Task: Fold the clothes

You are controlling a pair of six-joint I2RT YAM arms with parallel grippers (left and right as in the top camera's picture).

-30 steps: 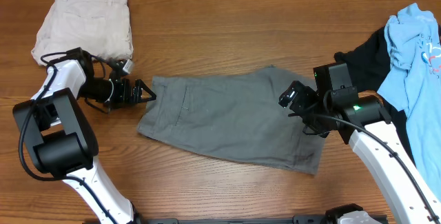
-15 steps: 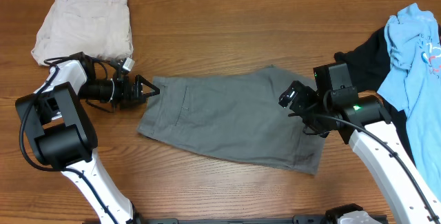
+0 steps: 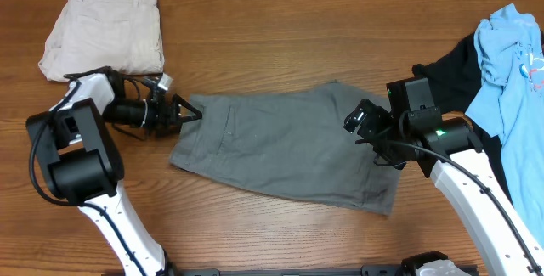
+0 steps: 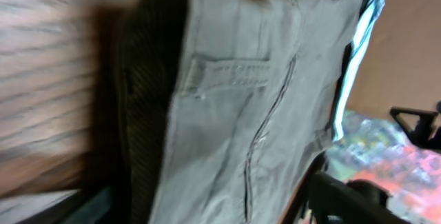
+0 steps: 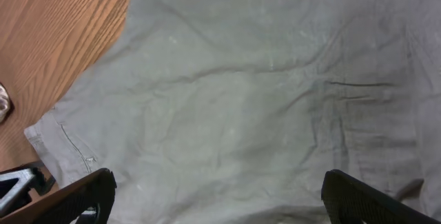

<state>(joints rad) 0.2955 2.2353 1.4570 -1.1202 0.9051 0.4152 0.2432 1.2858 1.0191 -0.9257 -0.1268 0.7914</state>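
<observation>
Grey shorts (image 3: pixel 289 144) lie flat in the middle of the table, waistband to the left. My left gripper (image 3: pixel 191 113) is at their upper left corner. In the left wrist view the shorts (image 4: pixel 234 107) with a stitched pocket fill the gap of that gripper (image 4: pixel 220 210), jaws wide apart on either side of the cloth edge. My right gripper (image 3: pixel 361 121) hovers open over the shorts' right part. The right wrist view shows wrinkled grey cloth (image 5: pixel 262 93) under the gripper (image 5: pixel 227 203), both fingertips (image 5: pixel 83 193) apart.
Folded cream shorts (image 3: pixel 106 30) sit at the back left, just behind the left arm. A light blue tee (image 3: pixel 510 64) lies heaped on a black tee (image 3: pixel 455 72) at the right edge, behind the right arm. Bare wood (image 3: pixel 280 38) runs along the back.
My left gripper has slid right from beside the shorts until its jaws straddle the waistband corner, and they have narrowed a little. The right arm and the shorts have not moved.
</observation>
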